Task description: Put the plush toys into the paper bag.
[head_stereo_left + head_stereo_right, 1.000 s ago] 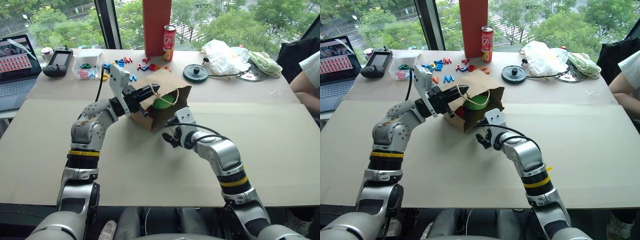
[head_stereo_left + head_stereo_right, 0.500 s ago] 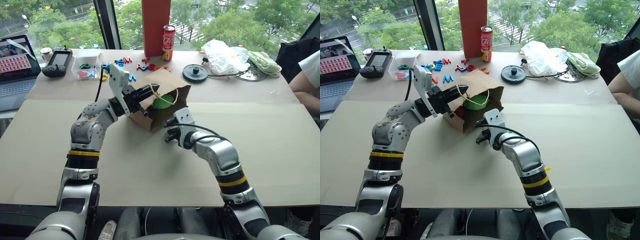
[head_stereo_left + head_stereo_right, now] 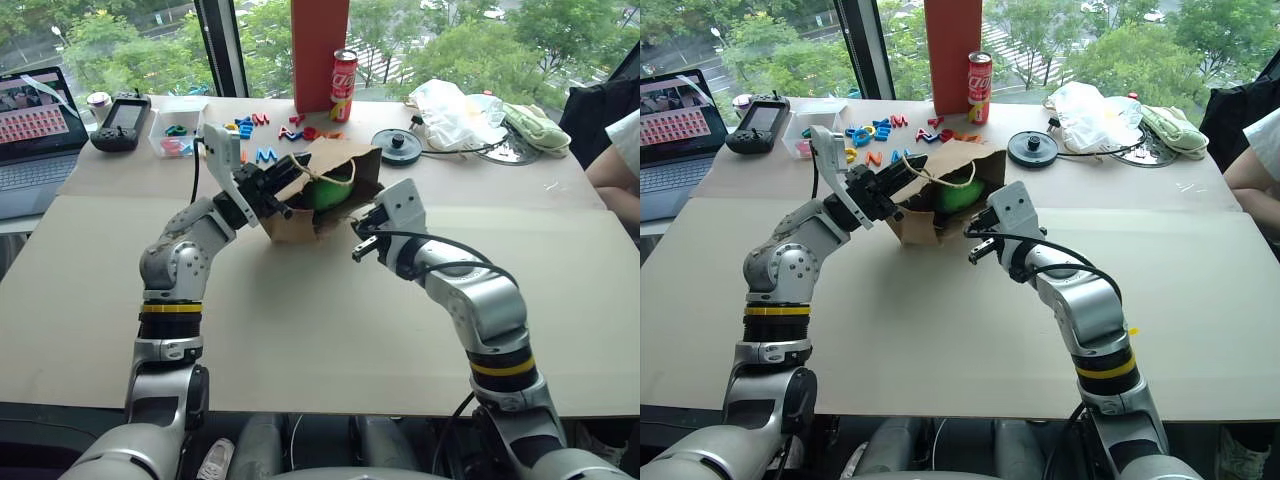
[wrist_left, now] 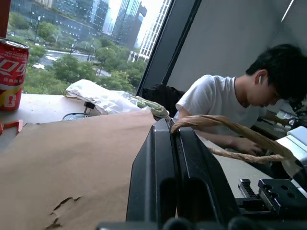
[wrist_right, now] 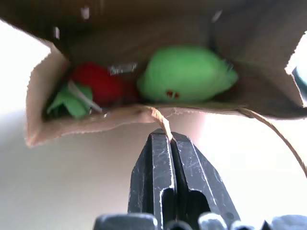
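Beyond the beige table (image 3: 300, 330) stands a window full of trees. One paper bag (image 3: 300, 220) is held tilted mid-table, mouth toward me, and both plush toys are inside: one lime-green blob (image 5: 184, 74) and one red chili (image 5: 98, 84) with its green tip. My left gripper (image 3: 283, 178) is clamped on one twine handle (image 4: 218, 124) at the bag's upper edge. My right gripper (image 3: 358, 240) has its two fingers pressed together on what looks like the other twine handle (image 5: 160, 120), though that strand is thin. One red soda can (image 3: 343, 70) and one white plastic bag (image 3: 450, 110) sit at the far edge, with one person (image 4: 230, 105) seated beyond.
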Tool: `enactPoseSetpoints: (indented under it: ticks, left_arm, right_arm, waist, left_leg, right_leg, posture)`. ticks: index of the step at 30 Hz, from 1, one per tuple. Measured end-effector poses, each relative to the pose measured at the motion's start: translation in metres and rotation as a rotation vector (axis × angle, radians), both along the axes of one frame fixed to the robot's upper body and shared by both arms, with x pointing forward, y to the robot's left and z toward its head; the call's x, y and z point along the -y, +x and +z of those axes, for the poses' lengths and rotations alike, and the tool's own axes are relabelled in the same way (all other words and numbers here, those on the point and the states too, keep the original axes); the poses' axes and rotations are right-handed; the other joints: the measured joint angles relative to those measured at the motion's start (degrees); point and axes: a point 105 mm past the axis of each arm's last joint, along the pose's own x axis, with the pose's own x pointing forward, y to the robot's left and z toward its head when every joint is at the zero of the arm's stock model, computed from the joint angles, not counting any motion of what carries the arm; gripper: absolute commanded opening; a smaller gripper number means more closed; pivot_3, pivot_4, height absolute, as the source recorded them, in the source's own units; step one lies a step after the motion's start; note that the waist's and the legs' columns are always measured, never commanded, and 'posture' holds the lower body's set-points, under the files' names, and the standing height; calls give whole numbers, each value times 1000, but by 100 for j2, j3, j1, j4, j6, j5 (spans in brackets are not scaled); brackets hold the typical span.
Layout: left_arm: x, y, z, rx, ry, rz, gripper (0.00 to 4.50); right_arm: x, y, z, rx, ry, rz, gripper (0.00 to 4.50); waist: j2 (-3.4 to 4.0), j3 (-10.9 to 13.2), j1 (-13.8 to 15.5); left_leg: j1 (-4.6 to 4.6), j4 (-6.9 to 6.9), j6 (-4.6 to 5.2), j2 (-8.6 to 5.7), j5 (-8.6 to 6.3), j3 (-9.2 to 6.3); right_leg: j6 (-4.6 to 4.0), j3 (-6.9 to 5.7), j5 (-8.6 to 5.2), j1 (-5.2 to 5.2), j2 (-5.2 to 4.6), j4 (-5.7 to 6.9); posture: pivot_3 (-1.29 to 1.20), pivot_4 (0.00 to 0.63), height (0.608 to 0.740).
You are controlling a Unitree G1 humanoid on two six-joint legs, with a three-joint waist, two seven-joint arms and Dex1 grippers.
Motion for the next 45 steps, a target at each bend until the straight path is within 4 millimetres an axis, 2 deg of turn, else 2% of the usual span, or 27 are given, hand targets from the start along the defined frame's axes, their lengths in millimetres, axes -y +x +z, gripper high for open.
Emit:
enactPoseSetpoints:
  ticks: [2,5,8,11,15,16,17,19,23,28,29,33,37,40,45]
  left_arm:
    - [-2,1,0,-36,-44,7,78]
    - [-2,1,-1,-49,-41,13,78]
    - [2,-2,-12,-60,29,5,78]
    - [6,-4,-31,-91,90,-2,78]
    - [6,-5,-31,-89,93,-6,78]
    - [5,-4,-31,-88,94,-5,78]
    - [5,-5,-31,-87,95,-4,332]
    - [3,-5,-30,-85,91,-7,792]
    - [-4,-9,-22,-88,45,-33,2351]
    - [-12,-15,-8,-53,51,-49,4232]
    - [-13,-16,-7,-51,55,-51,4422]
    - [-21,-29,0,-39,52,-74,4422]
    - [-37,-38,-9,-84,70,-59,4422]
    - [-46,-43,-22,-125,97,-55,4500]
    - [-51,-54,-47,-184,148,-96,4500]
  right_arm:
    - [1,-6,20,68,-2,17,17]
    - [-1,-10,27,85,-9,26,17]
    - [-2,-11,24,58,-20,29,17]
    - [-5,-13,12,17,-66,43,17]
    - [-4,-11,3,-17,-94,31,17]
    - [-3,-10,3,-19,-96,23,651]
    - [-3,-10,2,-20,-96,19,803]
    - [-1,-9,2,-21,-92,9,1423]
    - [-1,-9,9,-10,-54,14,2880]
    - [-7,-15,31,37,0,82,4482]
    - [-8,-16,35,47,10,94,4500]
    - [-4,-20,47,64,61,122,4500]
    - [10,-31,62,64,138,174,4500]
    - [17,-40,67,41,154,233,3765]
    - [17,-52,58,-27,120,329,2013]
  waist:
    - [0,0,-7]
    - [0,0,-2]
    - [0,0,9]
    - [0,0,10]
    - [0,0,12]
    - [0,0,12]
    - [0,0,12]
    - [0,0,12]
    - [0,0,-2]
    - [0,0,7]
    - [0,0,8]
    - [0,0,8]
    - [0,0,9]
    - [0,0,9]
    - [0,0,9]
  left_leg:
    - [5,0,0,-2,0,0]
    - [6,0,0,-5,0,0]
    - [6,0,0,-9,0,1]
    - [4,0,0,-8,0,2]
    - [4,1,0,-9,0,2]
    - [4,1,0,-9,0,2]
    - [4,1,0,-9,0,2]
    - [4,1,0,-9,0,2]
    - [3,1,0,-6,0,2]
    - [5,1,0,-6,0,1]
    - [4,1,0,-6,0,1]
    - [5,0,0,1,0,1]
    - [5,0,0,3,0,1]
    - [9,-1,0,2,0,2]
    - [9,-1,0,2,0,4]
  right_leg:
    - [0,0,0,4,4,0]
    - [0,0,0,4,5,0]
    - [0,0,0,4,2,0]
    - [-1,0,0,2,1,-1]
    - [-1,0,0,4,0,-3]
    - [0,0,0,4,0,-3]
    - [-1,1,0,4,0,-3]
    - [-1,0,0,2,0,-3]
    - [-1,1,0,1,3,-2]
    - [-1,0,0,3,2,-3]
    - [-1,0,0,3,2,-2]
    - [0,0,0,3,-1,-1]
    - [-1,-1,0,4,-2,-2]
    - [-1,-1,0,8,-3,-3]
    - [-3,0,-1,6,-2,-5]
  posture:
    - [0,150,739]
    - [0,150,739]
    - [0,150,739]
    - [0,150,739]
    - [0,150,739]
    - [0,150,739]
    - [0,150,739]
    - [0,150,739]
    - [0,150,739]
    - [0,150,739]
    - [0,150,739]
    - [0,150,739]
    - [0,150,739]
    - [0,150,739]
    - [0,150,739]
